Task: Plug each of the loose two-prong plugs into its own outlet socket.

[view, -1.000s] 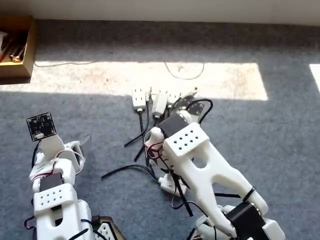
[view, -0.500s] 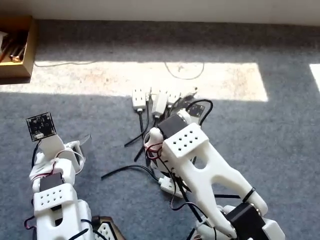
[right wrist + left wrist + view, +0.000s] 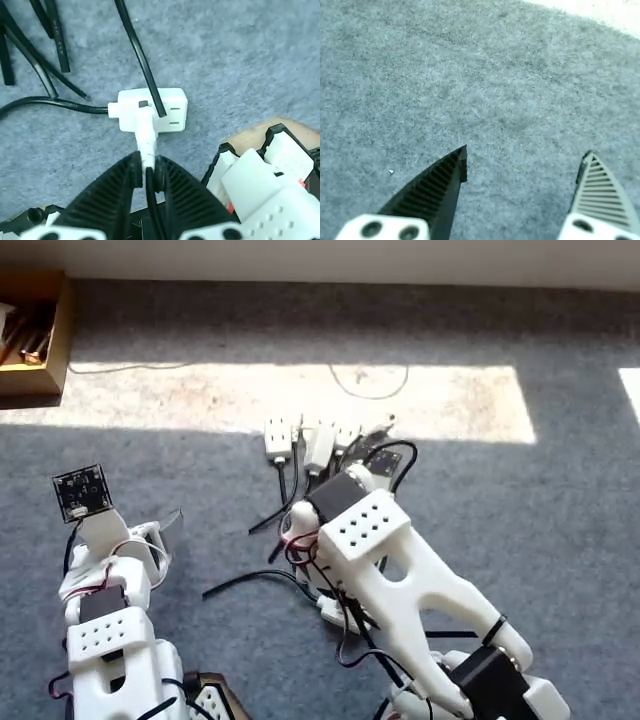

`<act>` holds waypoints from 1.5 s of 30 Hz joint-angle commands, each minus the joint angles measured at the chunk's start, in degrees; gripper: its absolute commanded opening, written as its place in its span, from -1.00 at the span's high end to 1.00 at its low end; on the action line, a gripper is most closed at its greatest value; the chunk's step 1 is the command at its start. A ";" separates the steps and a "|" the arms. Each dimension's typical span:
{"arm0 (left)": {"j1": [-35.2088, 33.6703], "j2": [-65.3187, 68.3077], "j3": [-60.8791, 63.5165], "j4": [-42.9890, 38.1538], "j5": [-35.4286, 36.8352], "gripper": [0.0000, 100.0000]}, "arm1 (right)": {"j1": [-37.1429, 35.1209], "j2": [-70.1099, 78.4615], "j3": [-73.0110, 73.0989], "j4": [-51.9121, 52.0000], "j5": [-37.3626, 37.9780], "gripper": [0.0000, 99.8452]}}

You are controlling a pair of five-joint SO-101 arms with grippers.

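The right gripper (image 3: 146, 169) is clamped tight on a slim white plug (image 3: 145, 142), whose cord runs back between the fingers. The plug's front end rests against a white outlet block (image 3: 170, 112) lying flat on the carpet (image 3: 240, 60). I can't tell from here whether the prongs are seated. Two slots show on the block's top face, and a black cord (image 3: 140, 55) lies slanted across its top. More black cords sit just beyond the block, so that side is crowded. Close beside the gripper on the other side is the white body of an arm on a tan base.

The left gripper (image 3: 526, 159) hangs fully open over bare carpet with nothing between its fingers and free space all round.

From above, the right arm (image 3: 400, 570) is folded over the middle of the floor, with cords (image 3: 250, 580) trailing out from under it. Just past it, a row of white outlet blocks (image 3: 300, 440) lies at the edge of a sunlit patch (image 3: 200, 395). The left arm (image 3: 105, 625) stands well apart from them. A wooden box (image 3: 40, 335) sits in the far corner, and a pale wall base (image 3: 320, 260) runs along the far side of the grey carpet.
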 commanded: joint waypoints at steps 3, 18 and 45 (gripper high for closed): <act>0.84 -0.66 -0.40 -1.14 -0.44 0.30 | -5.14 -0.57 -2.68 2.15 -0.70 0.99; 0.84 -0.66 -0.40 -1.14 -0.44 0.30 | -1.10 -0.40 0.13 2.51 -1.32 0.99; 0.84 -0.66 -0.40 -1.14 -0.44 0.30 | 1.98 -0.31 3.21 -0.31 -1.58 0.99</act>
